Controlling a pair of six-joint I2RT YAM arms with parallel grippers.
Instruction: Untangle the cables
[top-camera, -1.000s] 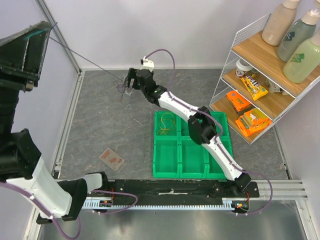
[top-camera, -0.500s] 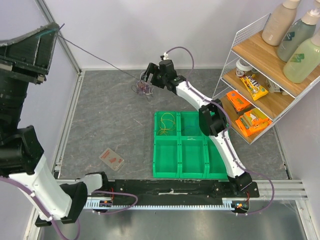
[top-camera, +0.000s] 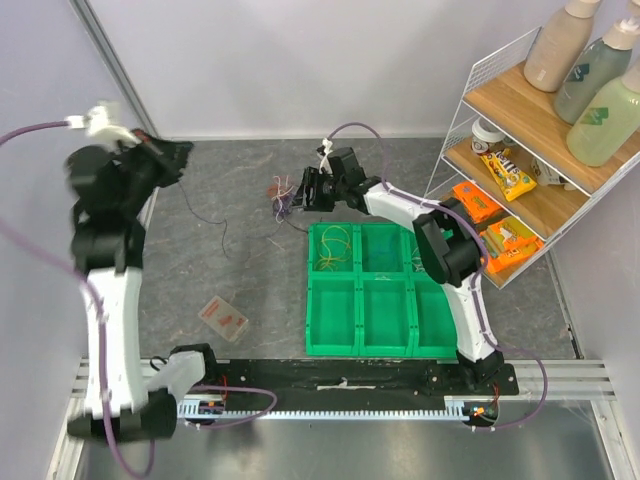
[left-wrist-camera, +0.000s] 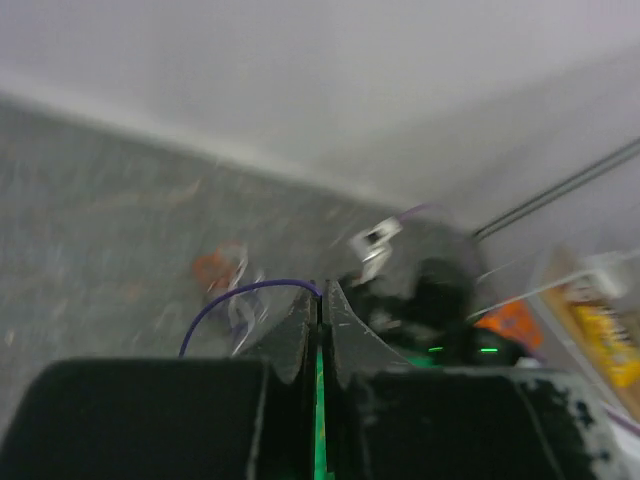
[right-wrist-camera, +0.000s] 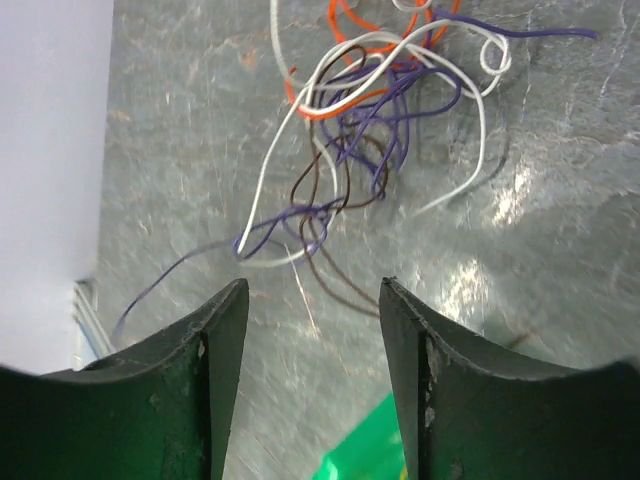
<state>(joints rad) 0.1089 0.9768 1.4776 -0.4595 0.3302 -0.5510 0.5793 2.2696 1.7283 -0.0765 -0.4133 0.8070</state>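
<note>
The cables lie as a small tangle of purple, white, orange and brown wires on the grey table, left of the tray's far corner. In the right wrist view the cables sit just beyond my right gripper, which is open with nothing between its fingers. From above, the right gripper hovers at the tangle's right side. My left gripper is at the far left, shut on one purple cable at its tips. That purple cable trails slack across the table.
A green compartment tray lies in front of the tangle, with a yellow wire loop in its far-left compartment. A small card lies near the left front. A wire shelf with snacks and bottles stands at the right.
My left arm has swung down from high at the left, and the taut purple cable has gone slack. The right gripper and the tangle shifted right, towards the tray; its jaws have narrowed somewhat.
</note>
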